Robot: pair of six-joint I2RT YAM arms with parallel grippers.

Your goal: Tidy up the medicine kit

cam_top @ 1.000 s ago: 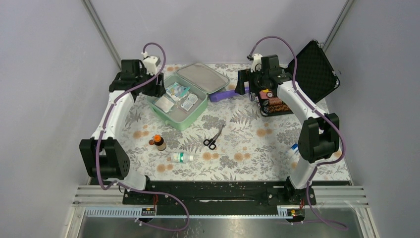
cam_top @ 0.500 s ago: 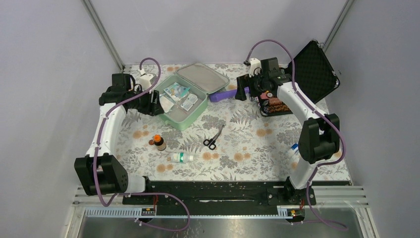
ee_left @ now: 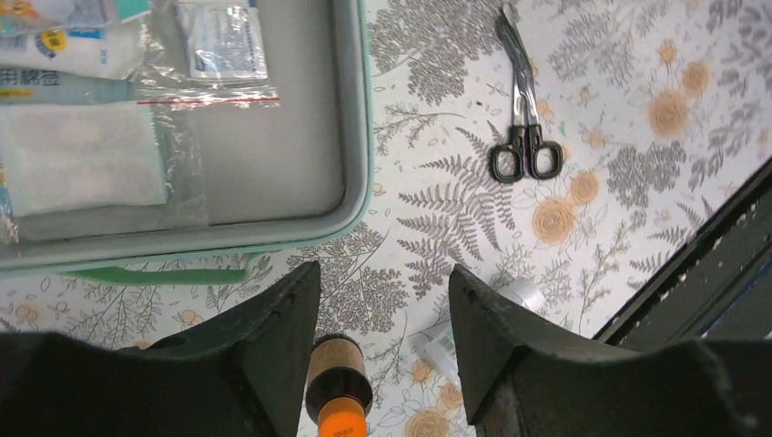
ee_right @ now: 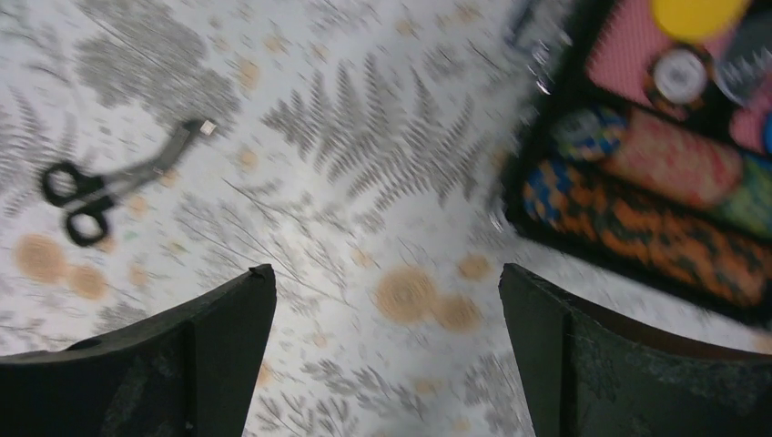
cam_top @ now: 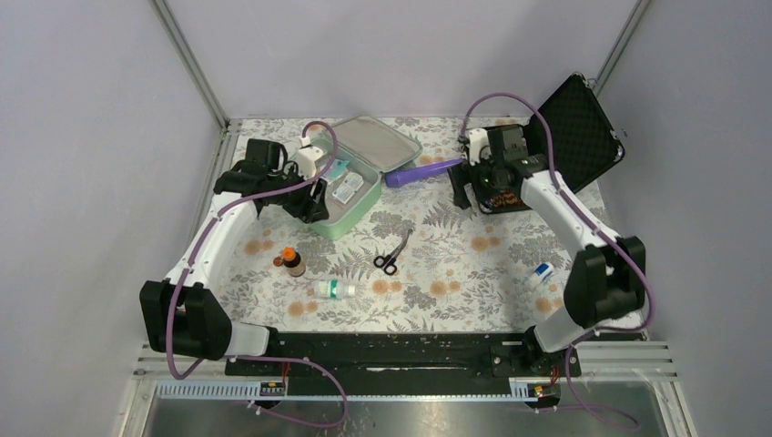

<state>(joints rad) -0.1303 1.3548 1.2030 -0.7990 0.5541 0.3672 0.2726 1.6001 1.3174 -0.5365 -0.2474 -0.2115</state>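
Observation:
The medicine kit (cam_top: pixel 357 202) is a mint-green case lying open at the back left, its lid (cam_top: pixel 375 143) flat behind it. In the left wrist view its grey inside (ee_left: pixel 282 155) holds a white gauze pack (ee_left: pixel 82 159) and a sachet (ee_left: pixel 223 41). My left gripper (cam_top: pixel 309 204) hangs over the kit's near-left corner. It (ee_left: pixel 382 273) is open with nothing between its fingers, and the cloth shows far below. My right gripper (cam_top: pixel 462 193) hovers just left of the black case, wide open (ee_right: pixel 387 273) and empty.
Scissors (cam_top: pixel 391 253) lie mid-table. A brown bottle with an orange cap (cam_top: pixel 291 261) and a white bottle (cam_top: pixel 332 289) lie in front of the kit. A purple tube (cam_top: pixel 421 171) lies right of the kit. The black foam case (cam_top: pixel 573 127) holds colourful pieces (ee_right: pixel 674 173). A small blue-white item (cam_top: pixel 543 271) lies front right.
My left gripper swung from behind the kit's left side round to its near-left corner. My right gripper drew back from the purple tube toward the black case, uncovering the tube.

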